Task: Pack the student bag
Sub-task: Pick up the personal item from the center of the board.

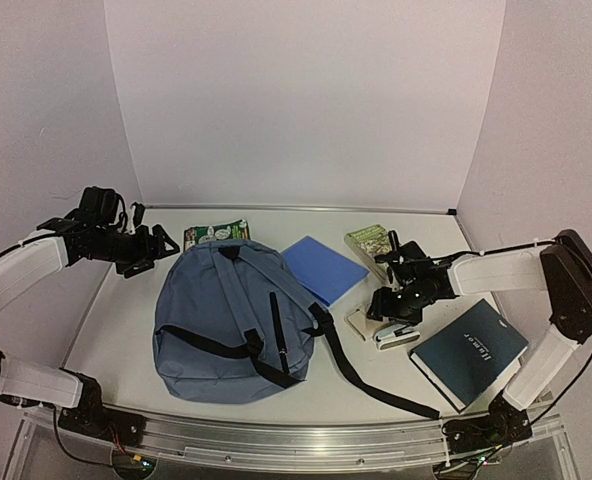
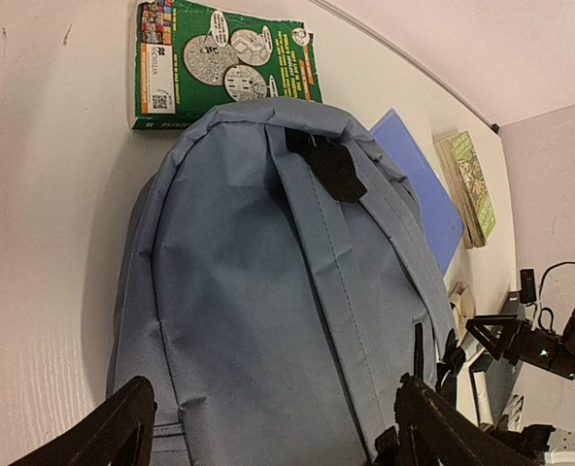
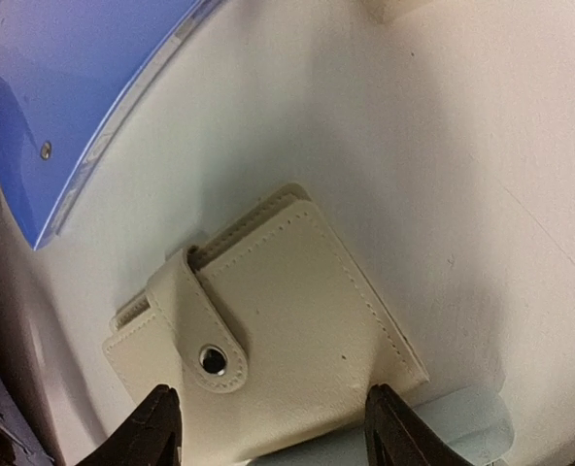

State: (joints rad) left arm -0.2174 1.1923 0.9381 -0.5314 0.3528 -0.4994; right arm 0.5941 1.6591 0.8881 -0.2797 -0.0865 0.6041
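The student bag (image 1: 226,320) is a big slate-blue backpack lying flat at the table's middle left, zip shut, with black straps trailing to the right. In the left wrist view the student bag (image 2: 258,282) fills the middle and bottom of the frame. My left gripper (image 1: 161,244) hangs in the air off the bag's upper left corner; that left gripper (image 2: 273,432) is open and holds nothing. My right gripper (image 1: 384,300) is low over a cream snap wallet (image 1: 360,322). In the right wrist view the right gripper (image 3: 273,427) is open, its dark fingertips (image 3: 156,422) astride the near edge of the wallet (image 3: 268,320).
A green book (image 1: 216,233) lies behind the bag's top. A flat blue notebook (image 1: 323,268) and a second green paperback (image 1: 368,241) lie right of the bag. A white stapler (image 1: 397,337) sits beside the wallet, with a dark teal hardback (image 1: 471,352) further right.
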